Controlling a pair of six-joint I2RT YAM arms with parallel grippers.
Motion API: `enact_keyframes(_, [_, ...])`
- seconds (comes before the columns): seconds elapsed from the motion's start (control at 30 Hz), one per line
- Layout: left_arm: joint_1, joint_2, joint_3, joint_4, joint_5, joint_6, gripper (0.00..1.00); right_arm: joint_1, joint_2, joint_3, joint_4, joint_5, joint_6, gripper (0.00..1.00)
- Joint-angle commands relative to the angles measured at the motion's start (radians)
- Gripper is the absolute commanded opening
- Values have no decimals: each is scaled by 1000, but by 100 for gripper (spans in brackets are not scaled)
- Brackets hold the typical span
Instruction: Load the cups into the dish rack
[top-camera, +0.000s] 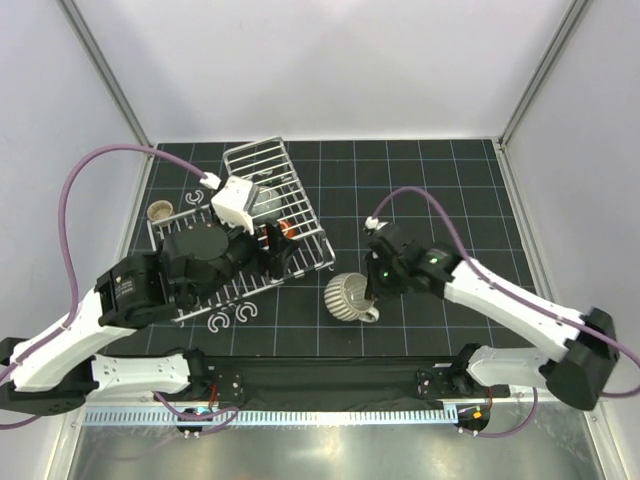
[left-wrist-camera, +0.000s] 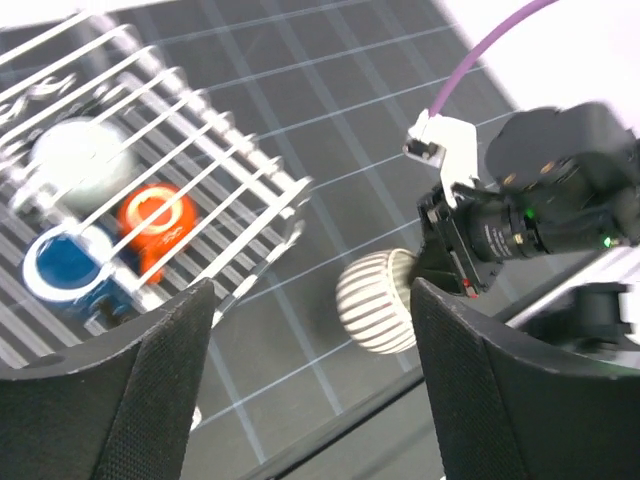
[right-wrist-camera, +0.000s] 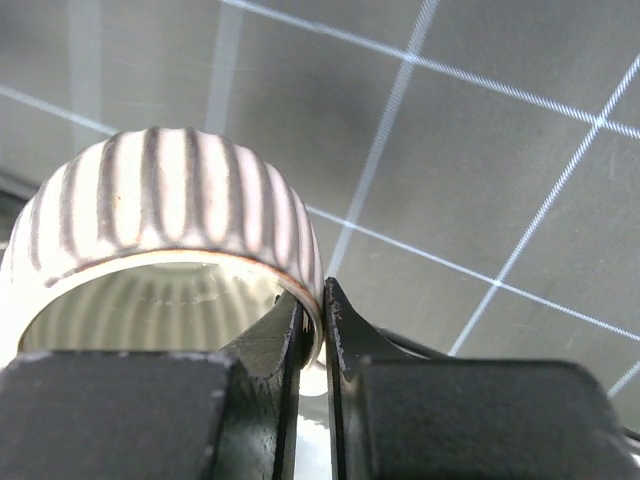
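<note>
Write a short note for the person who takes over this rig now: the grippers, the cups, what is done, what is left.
Left gripper: open and empty, above the near edge of the dish rack.
Right gripper: shut on the rim of the striped cup, outside the rack, on its right.
Done: the grey cup, the orange cup and the blue cup are in the rack.
Left: the striped cup, then the small brown cup on the mat at the left of the rack.

The striped cup (right-wrist-camera: 170, 200) in the right gripper (right-wrist-camera: 315, 300) looks like ribbed, shiny clay. That gripper is dull black plastic. The rack (left-wrist-camera: 200, 130) ahead of the left gripper (left-wrist-camera: 305, 300) is shiny metal wire.
</note>
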Motion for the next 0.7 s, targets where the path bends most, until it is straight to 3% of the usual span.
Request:
enact_keyframes(0.0, [-1,9,49,137,102,59,79,-43,-141,110,16,-119,30,4])
enact_keyframes(0.17, [5,23,58,235,263,77,88,-216,-245,253,31,-334,75,4])
enact_keyframes(0.37, [9,43,40,329,426,89,90,-333,-286,383,156,-576,216,4])
enact_keyframes(0.53, [9,52,29,382,481,95,89,-382,-298,385,310,-684,392,4])
enact_keyframes(0.67, [9,63,8,447,544,79,89,-385,-313,308,547,-745,565,4])
